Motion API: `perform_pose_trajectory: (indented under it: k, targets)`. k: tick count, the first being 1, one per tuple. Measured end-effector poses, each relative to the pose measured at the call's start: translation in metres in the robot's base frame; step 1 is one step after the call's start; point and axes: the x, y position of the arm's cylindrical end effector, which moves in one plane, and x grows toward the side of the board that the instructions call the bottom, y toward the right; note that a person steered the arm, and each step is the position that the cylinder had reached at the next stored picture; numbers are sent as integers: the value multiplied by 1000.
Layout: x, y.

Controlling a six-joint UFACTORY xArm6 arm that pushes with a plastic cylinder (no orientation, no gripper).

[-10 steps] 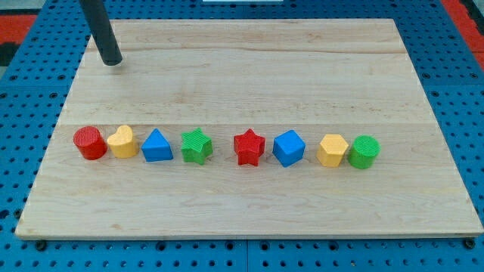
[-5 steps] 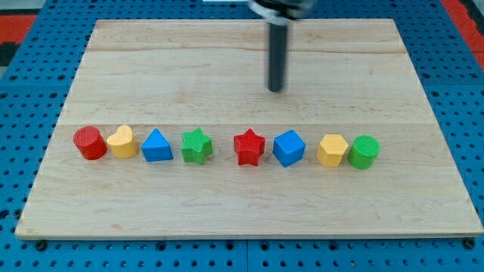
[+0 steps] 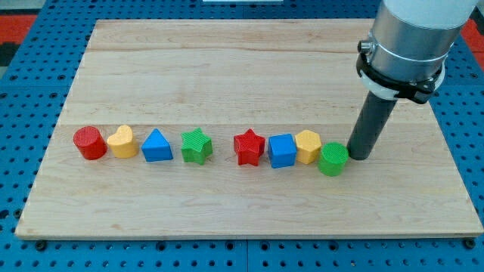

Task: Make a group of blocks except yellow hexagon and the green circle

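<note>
1. Blocks sit in one row across the lower half of the wooden board [image 3: 227, 68], running from near its left edge toward its right edge.
2. Starting at the view's left: red cylinder [image 3: 89, 143], then yellow heart [image 3: 122, 141] touching it, then blue triangle [image 3: 156, 146] just beside, then green star [image 3: 197, 145] close by.
3. A small gap, and the red star [image 3: 248, 147] comes next, with the blue cube [image 3: 282, 150] right up against it.
4. Yellow hexagon [image 3: 308, 146] presses against the cube's right side, sitting a touch nearer the board's top edge.
5. Green circle [image 3: 333, 159] touches the hexagon and sits slightly nearer the bottom edge than the rest of the row.
6. The rod has no claw, so nothing is gripped; my tip [image 3: 361, 156] is down on the board, right against the green circle's right side, between it and the board's right edge.
7. The arm's grey body [image 3: 412, 38] looms over the top right corner.
</note>
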Motion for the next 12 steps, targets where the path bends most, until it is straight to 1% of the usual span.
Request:
perform_pose_trajectory:
  k: [1,2,3,4,5,7,8,9,10,11,12]
  targets:
    - [3,-46]
    - [1,-135]
    - [-12,-196]
    - [-19,-182]
    - [-38,-141]
    - [-112,-110]
    - [-118,-45]
    - [-161,-39]
    - [-158,-117]
    - [-95,-171]
    - [-75,-215]
